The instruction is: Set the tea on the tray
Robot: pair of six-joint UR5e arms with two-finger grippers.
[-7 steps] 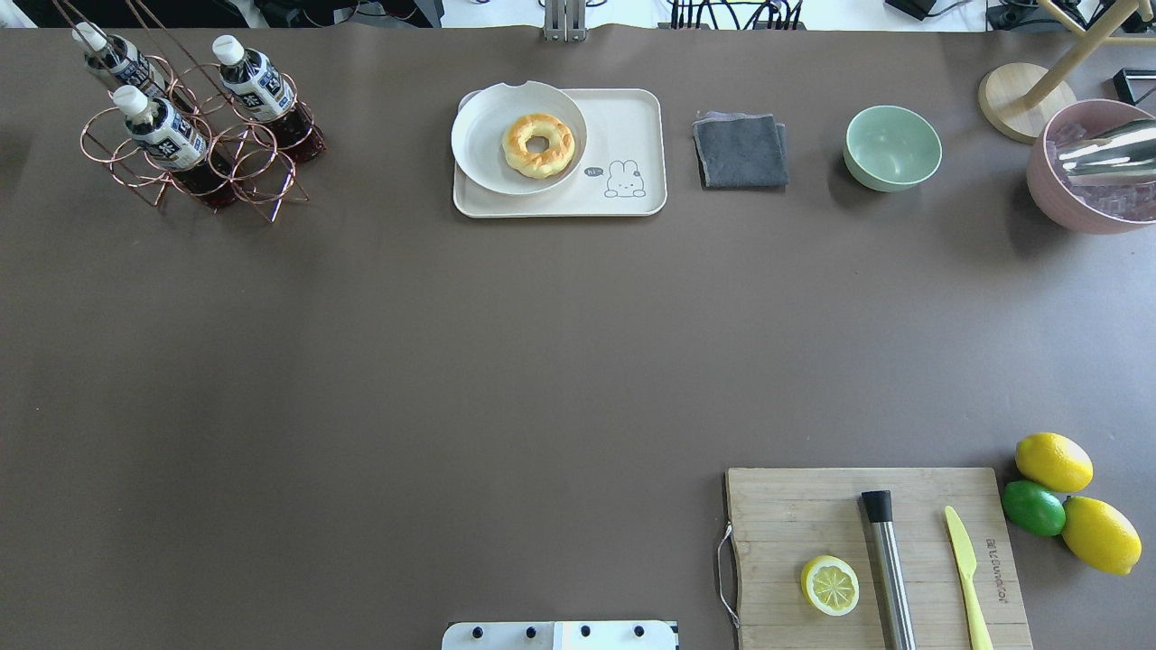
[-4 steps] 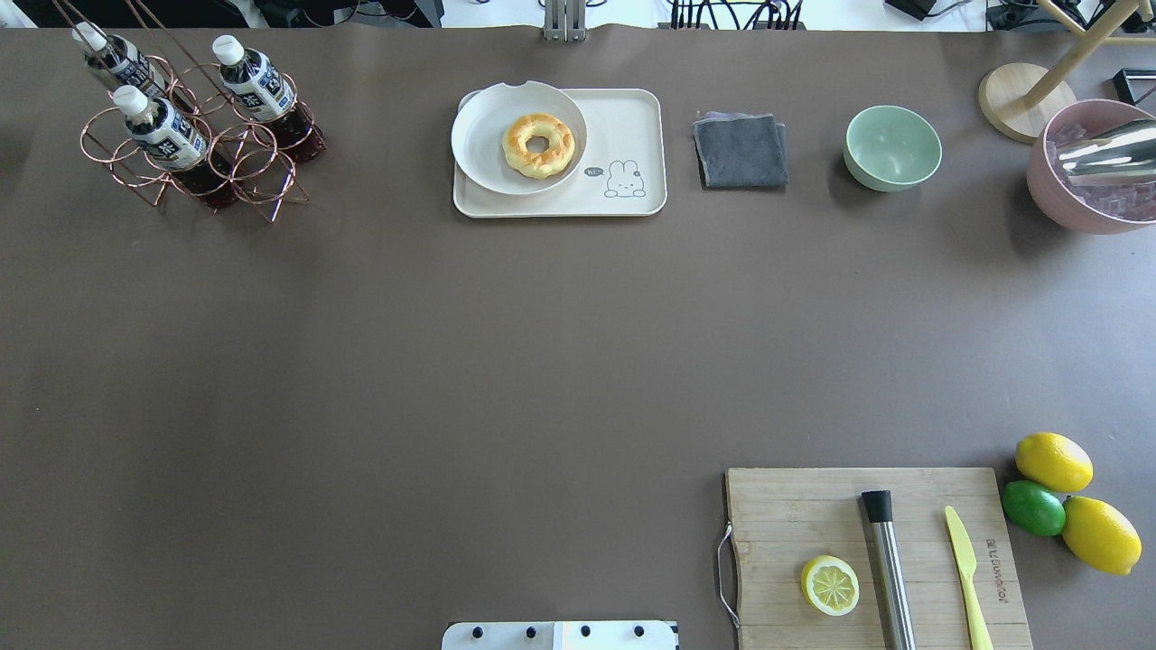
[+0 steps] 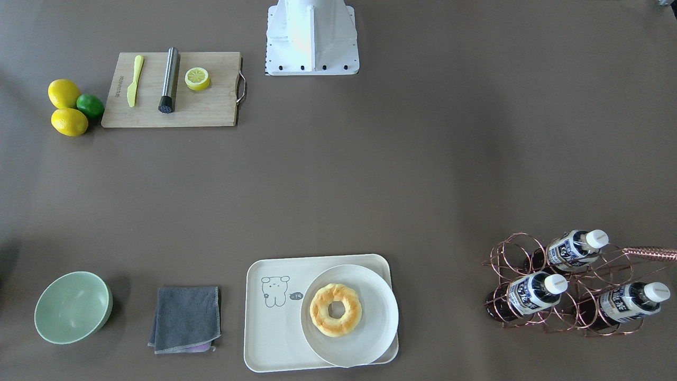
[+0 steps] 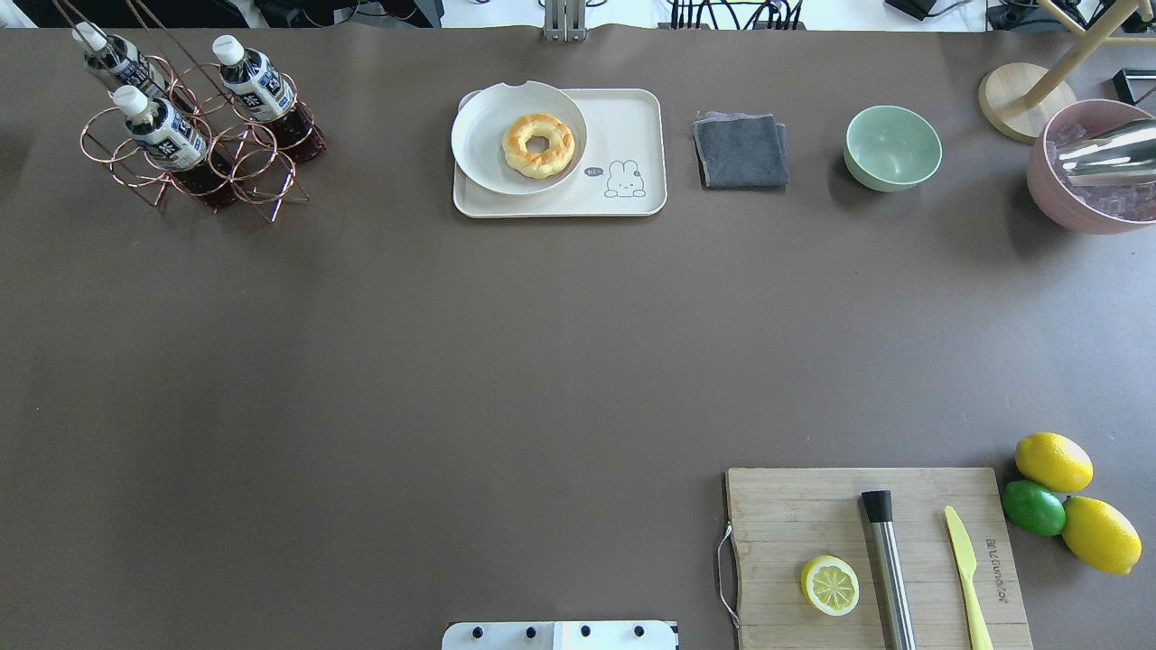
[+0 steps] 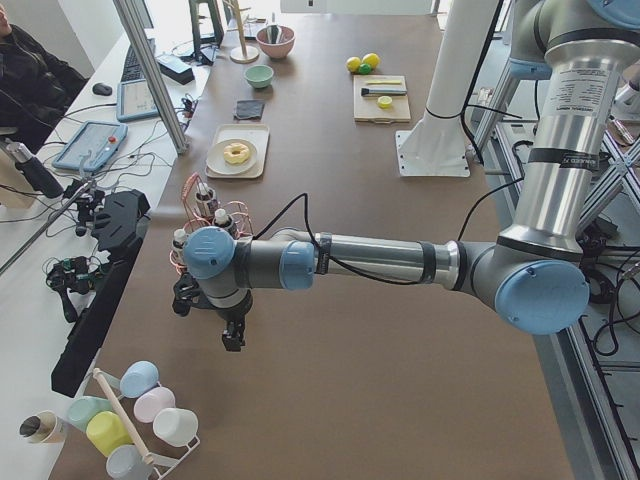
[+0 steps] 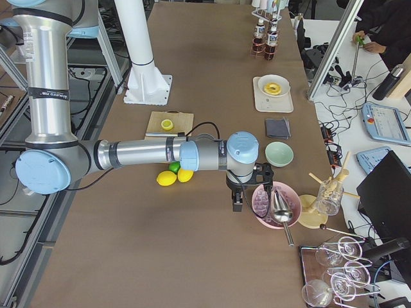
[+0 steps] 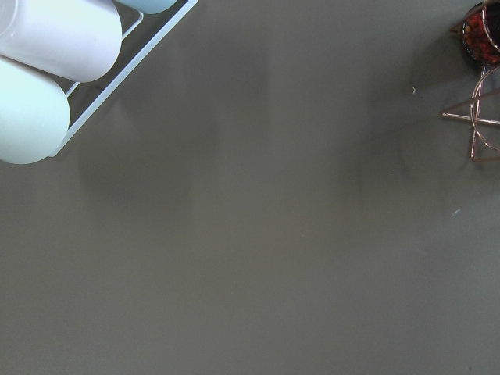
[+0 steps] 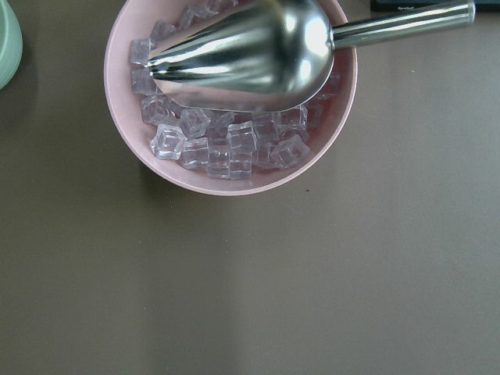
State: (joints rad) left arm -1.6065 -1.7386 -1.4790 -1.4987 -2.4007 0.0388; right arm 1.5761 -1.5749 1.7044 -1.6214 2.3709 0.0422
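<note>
Status: the task is not yet begun. All 3 tea bottles (image 4: pixel 167 135) stand upright in the copper wire rack (image 4: pixel 262 191) at the far-left corner of the surface (image 4: pixel 506 361), well apart from the tray (image 4: pixel 628 113).

The tray carries a round plate (image 4: pixel 479 135) with a doughnut (image 4: pixel 539 144). The part of the tray with the drawing is bare and looks able to take 1 bottle.

The left arm's fingers (image 5: pixel 232 340) hang over bare surface near the rack. The right arm's fingers (image 6: pixel 236 200) hang just beside the pink ice bowl (image 6: pixel 282 221). Both pairs are wide open, and no object shows in either.

Remaining steps: reach the rack, grasp 1 bottle, lift it clear, carry it over and set it on the tray.
</note>
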